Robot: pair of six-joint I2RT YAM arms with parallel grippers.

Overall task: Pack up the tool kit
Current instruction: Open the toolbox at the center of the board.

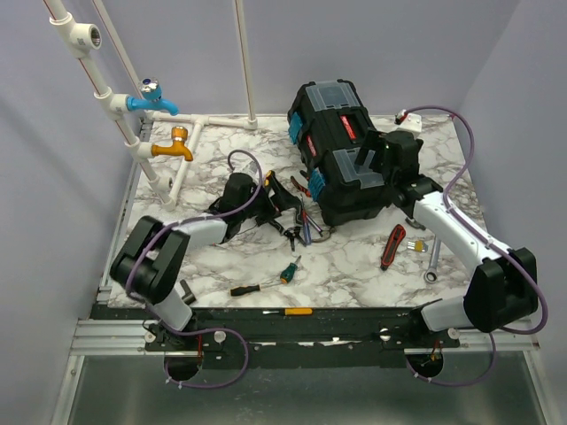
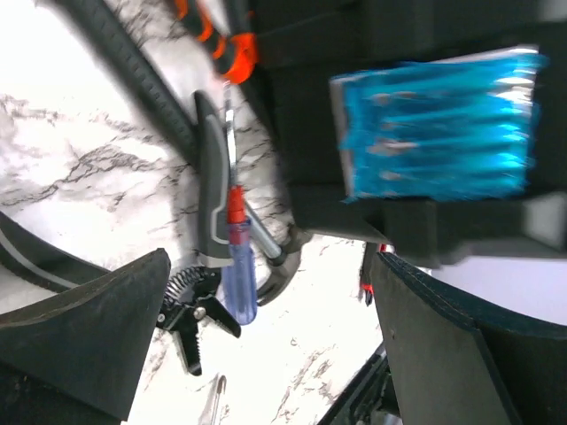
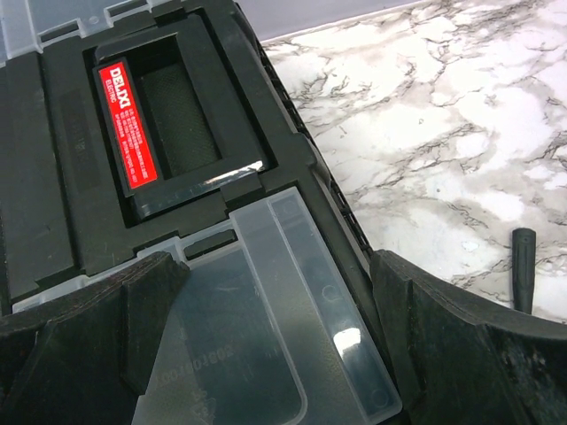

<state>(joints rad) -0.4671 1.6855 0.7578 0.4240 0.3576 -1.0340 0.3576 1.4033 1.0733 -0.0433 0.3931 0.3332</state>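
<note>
The black toolbox (image 1: 341,146) stands at the back middle of the marble table, lid shut, with a red-labelled handle (image 3: 124,124) and clear lids (image 3: 266,354). My right gripper (image 1: 376,159) is open and empty, its jaws spread just above the near clear lid in the right wrist view (image 3: 275,292). My left gripper (image 1: 276,193) is open and empty beside the box's left side. In its wrist view (image 2: 270,288) it hovers over a blue screwdriver (image 2: 237,274), black pliers (image 2: 190,319) and a grey-handled tool (image 2: 211,195), next to a teal latch (image 2: 434,124).
Loose tools lie in front of the box: a pile (image 1: 306,221), a green screwdriver (image 1: 290,269), a black-orange screwdriver (image 1: 245,289), a red-handled tool (image 1: 392,245), a wrench (image 1: 433,261), and a yellow screwdriver (image 1: 292,312) on the front rail. Blue (image 1: 151,99) and orange (image 1: 173,146) taps stand back left.
</note>
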